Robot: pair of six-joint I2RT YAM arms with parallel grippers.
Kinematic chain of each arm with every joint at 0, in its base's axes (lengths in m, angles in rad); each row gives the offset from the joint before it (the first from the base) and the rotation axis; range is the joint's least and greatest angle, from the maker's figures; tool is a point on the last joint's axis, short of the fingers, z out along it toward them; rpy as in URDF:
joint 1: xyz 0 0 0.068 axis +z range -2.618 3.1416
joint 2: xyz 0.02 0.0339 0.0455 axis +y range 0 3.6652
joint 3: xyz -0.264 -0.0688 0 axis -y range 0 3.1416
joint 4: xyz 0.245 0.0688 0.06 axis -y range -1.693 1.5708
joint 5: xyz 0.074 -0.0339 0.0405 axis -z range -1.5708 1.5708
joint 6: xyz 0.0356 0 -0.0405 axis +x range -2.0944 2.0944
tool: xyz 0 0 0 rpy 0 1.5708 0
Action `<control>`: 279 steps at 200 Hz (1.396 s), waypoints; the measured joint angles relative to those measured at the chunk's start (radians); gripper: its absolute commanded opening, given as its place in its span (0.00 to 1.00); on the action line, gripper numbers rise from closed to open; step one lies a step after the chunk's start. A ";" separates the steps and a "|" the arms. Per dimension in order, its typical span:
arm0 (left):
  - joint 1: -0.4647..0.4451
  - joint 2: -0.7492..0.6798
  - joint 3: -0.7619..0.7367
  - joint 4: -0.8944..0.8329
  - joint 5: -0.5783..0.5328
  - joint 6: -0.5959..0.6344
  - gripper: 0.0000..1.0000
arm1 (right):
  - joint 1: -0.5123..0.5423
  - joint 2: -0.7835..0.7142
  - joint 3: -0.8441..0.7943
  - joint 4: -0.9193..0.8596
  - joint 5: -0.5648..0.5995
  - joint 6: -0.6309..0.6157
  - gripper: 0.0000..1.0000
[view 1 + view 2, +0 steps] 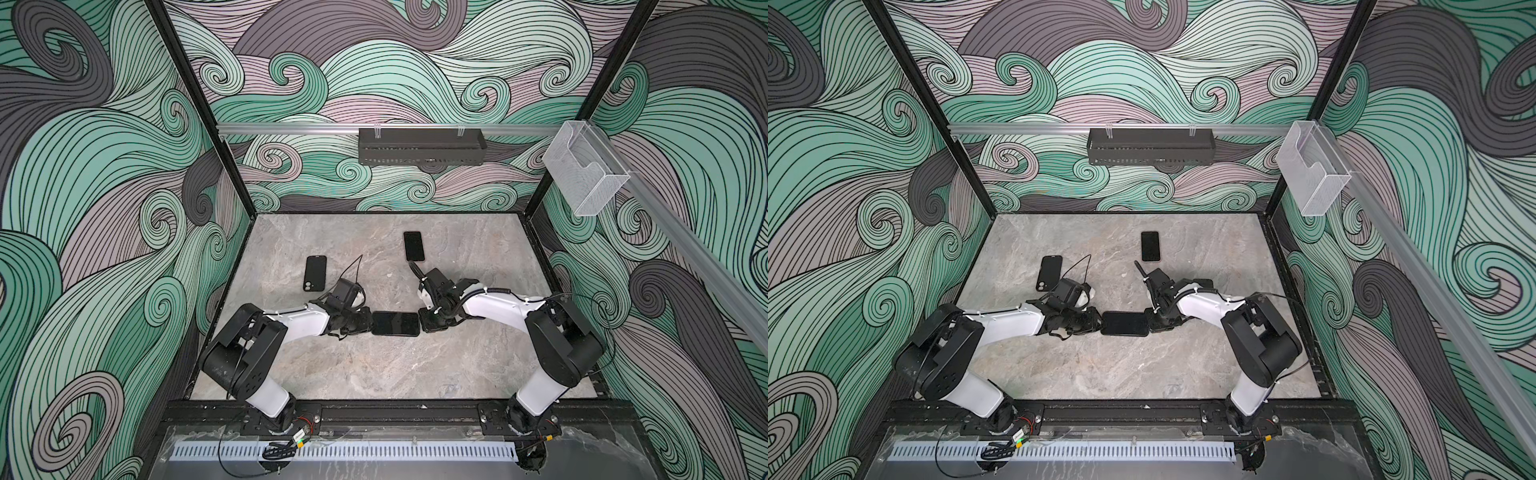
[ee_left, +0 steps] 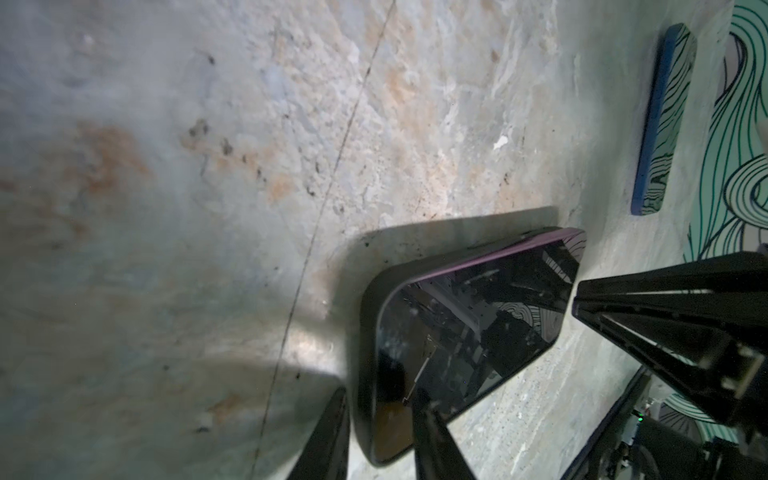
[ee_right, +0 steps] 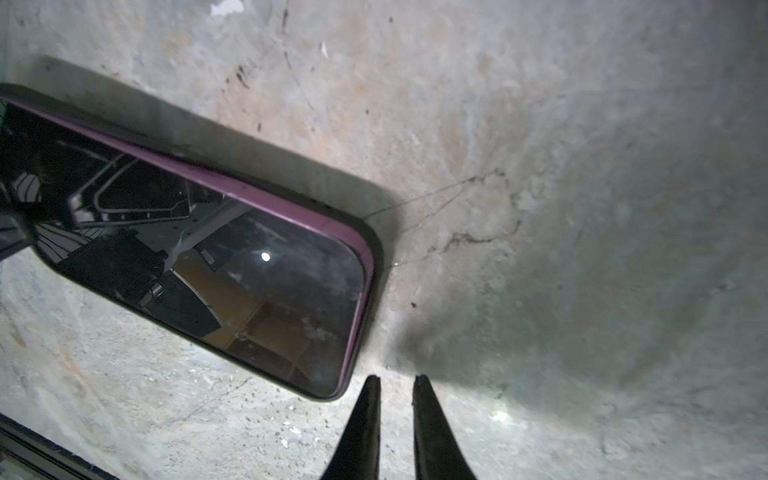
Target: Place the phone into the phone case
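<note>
Grey marble surface [image 1: 374,374], purple phone [image 1: 395,323] lying in black phone case [image 2: 363,316] mid-surface between both arms. Left claw [image 2: 380,395] narrowly parted, straddling case end; right claw [image 3: 397,378] near-closed, empty, just beside other end. Purple rim showing: suggest pressing corners flat, bracing case against sliding.

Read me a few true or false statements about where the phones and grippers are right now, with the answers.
1. The purple phone sits in a black case. True.
2. The right gripper grips it. False: its jaws hold nothing and stand beside the phone's corner.
3. The blue phone lies between the two grippers. False: it lies farther back, apart from both.
4. The left gripper is at the purple phone's other end. True.
</note>
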 measured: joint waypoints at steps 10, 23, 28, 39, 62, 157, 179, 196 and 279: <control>-0.001 -0.005 0.004 -0.011 -0.006 -0.002 0.39 | -0.004 -0.016 0.000 -0.005 -0.002 -0.007 0.22; -0.001 -0.013 0.009 -0.027 -0.018 -0.001 0.40 | -0.008 -0.041 0.007 -0.014 -0.013 -0.013 0.23; -0.001 -0.016 0.013 -0.034 -0.021 -0.001 0.40 | -0.011 -0.050 0.012 -0.016 -0.019 -0.016 0.23; 0.000 -0.021 0.021 -0.044 -0.028 -0.001 0.40 | -0.018 -0.063 0.026 -0.017 -0.039 -0.023 0.23; 0.000 -0.026 0.046 -0.057 -0.035 0.003 0.40 | -0.042 -0.069 0.057 -0.009 -0.086 -0.034 0.23; 0.026 0.018 0.137 -0.101 -0.071 0.008 0.33 | -0.107 0.062 0.075 0.064 -0.204 -0.029 0.21; 0.027 0.028 0.137 -0.122 -0.083 0.008 0.31 | -0.107 0.091 0.075 0.073 -0.212 -0.030 0.18; 0.027 0.033 0.137 -0.124 -0.083 0.008 0.29 | -0.111 0.106 0.075 0.079 -0.219 -0.029 0.17; 0.027 0.082 0.137 -0.122 -0.053 0.015 0.21 | -0.120 0.135 0.094 0.084 -0.268 -0.031 0.11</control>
